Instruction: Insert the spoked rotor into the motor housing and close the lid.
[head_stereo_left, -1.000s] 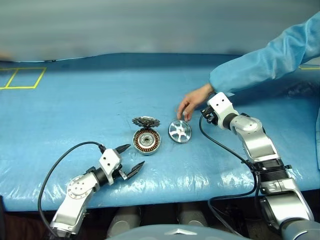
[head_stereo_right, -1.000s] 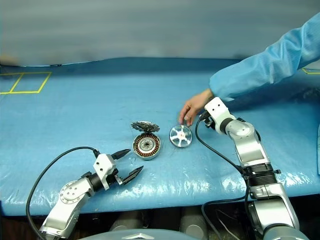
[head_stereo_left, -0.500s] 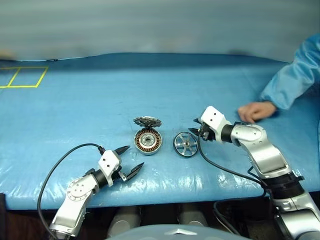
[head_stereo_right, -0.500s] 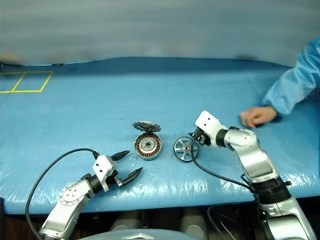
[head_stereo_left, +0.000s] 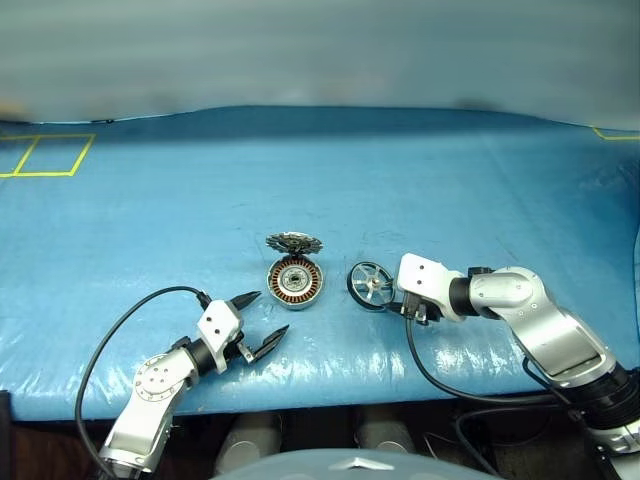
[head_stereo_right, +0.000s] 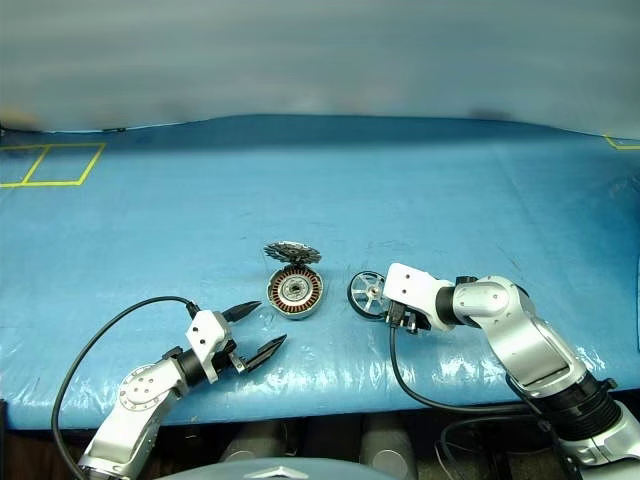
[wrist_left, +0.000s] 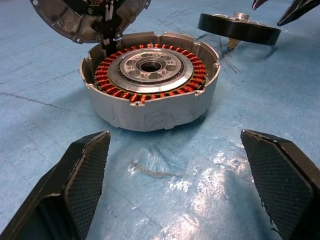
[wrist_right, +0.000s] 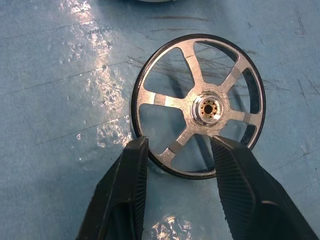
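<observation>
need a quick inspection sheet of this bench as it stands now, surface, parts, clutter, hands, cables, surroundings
surface: blue plastic sheet over the table, wrinkled and glossy near the front edge.
job's things: motor housing open, copper windings up; lid tilted up at its far edge; spoked rotor beside the housing on the robot's right, not inserted.
clutter: nothing seen.
hands: left hand open, empty, short of the housing; right hand open at the rotor's rim, one finger outside it and the other over the spokes, not closed on it.
cables: black cable looping off the left arm, another off the right.
surroundings: yellow tape square at the far left.
</observation>
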